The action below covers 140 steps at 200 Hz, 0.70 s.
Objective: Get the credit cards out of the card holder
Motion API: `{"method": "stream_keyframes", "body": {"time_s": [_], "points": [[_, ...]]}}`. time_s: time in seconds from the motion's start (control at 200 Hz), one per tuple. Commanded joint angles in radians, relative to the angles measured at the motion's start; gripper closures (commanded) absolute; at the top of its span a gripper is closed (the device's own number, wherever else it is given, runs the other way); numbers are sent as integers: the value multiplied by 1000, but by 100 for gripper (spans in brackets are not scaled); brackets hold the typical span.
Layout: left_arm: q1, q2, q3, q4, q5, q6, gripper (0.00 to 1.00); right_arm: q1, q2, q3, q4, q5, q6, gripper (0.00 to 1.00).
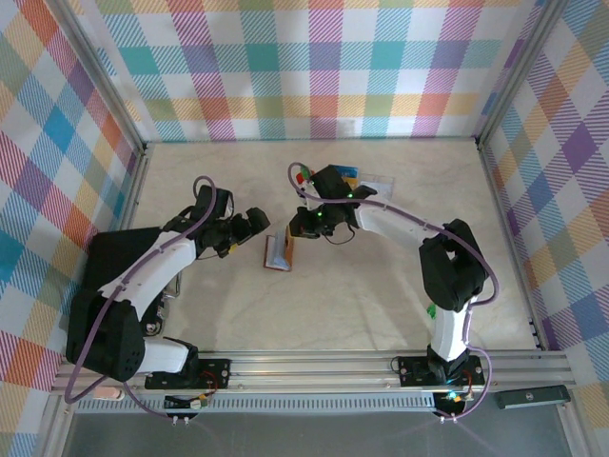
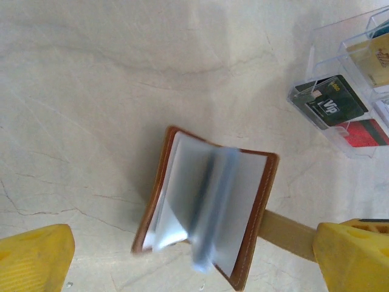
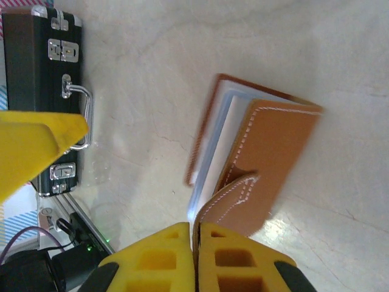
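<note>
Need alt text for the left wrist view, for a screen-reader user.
An open brown card holder, its grey-blue sleeves blurred, is seen against the pale marbled table, between the yellow fingers of the wide-open left tool at the bottom corners. A clear compartment box holding assorted cards sits at upper right.

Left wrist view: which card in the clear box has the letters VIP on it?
The dark green card, in the clear box compartment closest to the card holder. The other cards seen are a red card and a beige card.
</note>
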<state>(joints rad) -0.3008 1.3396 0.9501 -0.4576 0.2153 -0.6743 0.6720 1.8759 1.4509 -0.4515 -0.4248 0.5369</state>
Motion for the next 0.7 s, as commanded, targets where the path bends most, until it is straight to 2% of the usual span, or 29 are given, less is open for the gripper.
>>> {"method": "stream_keyframes", "body": {"time_s": [0.0, 0.155, 0.375, 0.545, 0.695], "points": [[11, -13, -12, 9, 10, -14, 1, 0, 26, 25, -9, -11, -15, 94], [10, 20, -10, 27, 59, -8, 6, -2, 33, 22, -54, 75, -32, 94], [8, 94, -1, 56, 155, 3, 20, -19, 17, -16, -122, 226, -35, 94], [-9, 162, 19, 51, 198, 20, 26, -58, -2, -96, -116, 268, 14, 93], [-43, 254, 69, 15, 219, 44, 37, -80, 3, -136, -112, 282, 44, 92]]}}
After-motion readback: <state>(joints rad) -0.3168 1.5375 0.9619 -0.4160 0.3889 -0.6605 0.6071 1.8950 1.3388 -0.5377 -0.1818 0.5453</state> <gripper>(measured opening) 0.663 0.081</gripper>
